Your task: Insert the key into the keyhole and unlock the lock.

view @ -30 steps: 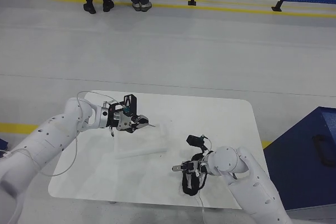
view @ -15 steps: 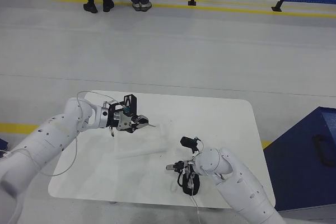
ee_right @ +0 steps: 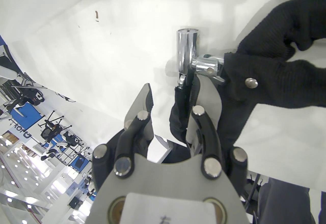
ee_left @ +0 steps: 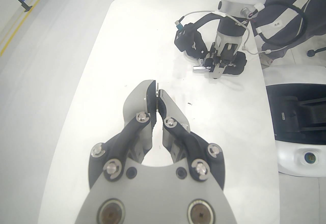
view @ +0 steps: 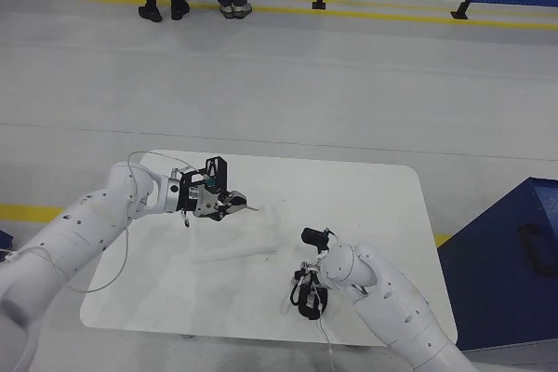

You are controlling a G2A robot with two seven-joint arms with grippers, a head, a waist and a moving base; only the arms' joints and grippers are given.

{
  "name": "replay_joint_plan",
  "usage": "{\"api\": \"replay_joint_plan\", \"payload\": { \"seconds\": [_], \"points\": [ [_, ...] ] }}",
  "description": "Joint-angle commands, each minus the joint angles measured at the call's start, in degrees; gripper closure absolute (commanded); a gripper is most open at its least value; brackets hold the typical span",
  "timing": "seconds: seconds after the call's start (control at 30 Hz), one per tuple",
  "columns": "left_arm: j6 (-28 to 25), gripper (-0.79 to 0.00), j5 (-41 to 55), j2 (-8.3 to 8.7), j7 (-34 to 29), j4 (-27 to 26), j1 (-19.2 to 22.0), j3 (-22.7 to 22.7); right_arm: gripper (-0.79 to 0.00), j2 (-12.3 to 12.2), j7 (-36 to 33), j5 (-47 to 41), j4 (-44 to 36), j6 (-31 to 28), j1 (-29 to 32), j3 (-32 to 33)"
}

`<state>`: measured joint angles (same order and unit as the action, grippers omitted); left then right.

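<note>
The lock is a chrome cylinder on a loop of black fabric-sleeved cable, lying near the front edge of the white table. The cylinder also appears in the left wrist view. My right gripper hangs over it with fingers apart. One finger rests beside the cylinder's bracket, and a black cable end lies in the gap. From above, this gripper sits over the dark lock bundle. My left gripper is shut on a thin metal key, held above the table's back left part.
A blue cabinet stands to the right of the table. The table top between the two grippers has a pale, barely visible object on it. The table's front edge runs close to the lock.
My right arm has lowered the gripper over the lock and turned it slightly. The left arm with the key has stayed still.
</note>
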<state>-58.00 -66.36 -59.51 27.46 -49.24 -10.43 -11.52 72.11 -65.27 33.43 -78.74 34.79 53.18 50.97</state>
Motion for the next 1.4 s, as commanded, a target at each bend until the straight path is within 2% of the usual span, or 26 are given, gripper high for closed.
{"api": "replay_joint_plan", "payload": {
  "seconds": [0.0,0.03,0.27,0.37,0.57,0.73,0.83,0.93,1.07,1.37],
  "points": [
    [0.0,0.000,0.0,0.00,0.0,0.0,0.0,0.0,-0.086,0.1,-0.4,0.0,0.9,0.5,-0.4,-0.2],
    [0.0,0.000,0.0,0.00,0.0,0.0,0.0,0.0,0.000,0.2,-0.5,-0.1,1.4,0.7,-0.7,-0.3],
    [0.0,0.000,0.0,0.00,0.0,0.0,0.0,0.0,0.000,0.2,-0.5,-0.6,2.7,0.8,-1.5,0.4],
    [0.0,0.000,0.0,0.00,0.0,0.0,0.0,0.0,0.000,-0.4,-0.7,-2.5,1.5,-2.2,-0.6,2.9],
    [0.0,0.000,0.0,0.00,0.0,0.0,0.0,0.0,0.000,-3.2,-3.9,-11.8,-0.8,-19.9,5.1,14.3],
    [0.0,0.000,0.0,0.00,0.0,0.0,0.0,0.0,0.000,-4.8,-10.2,-26.0,4.9,-36.2,7.7,23.1],
    [0.0,0.000,0.0,0.00,0.0,0.0,0.0,0.0,0.000,-5.4,-16.1,-34.2,9.6,-45.7,7.6,25.9],
    [0.0,0.000,0.0,0.00,0.0,0.0,0.0,0.0,0.000,-5.8,-21.5,-40.8,13.5,-52.3,6.7,27.0],
    [0.0,0.000,0.0,0.00,0.0,0.0,0.0,0.0,0.000,-6.8,-22.5,-47.9,13.6,-51.3,6.6,25.6],
    [0.0,0.000,0.0,0.00,0.0,0.0,0.0,0.0,0.000,-6.9,-22.5,-48.2,13.7,-51.3,6.6,25.5]
  ]
}}
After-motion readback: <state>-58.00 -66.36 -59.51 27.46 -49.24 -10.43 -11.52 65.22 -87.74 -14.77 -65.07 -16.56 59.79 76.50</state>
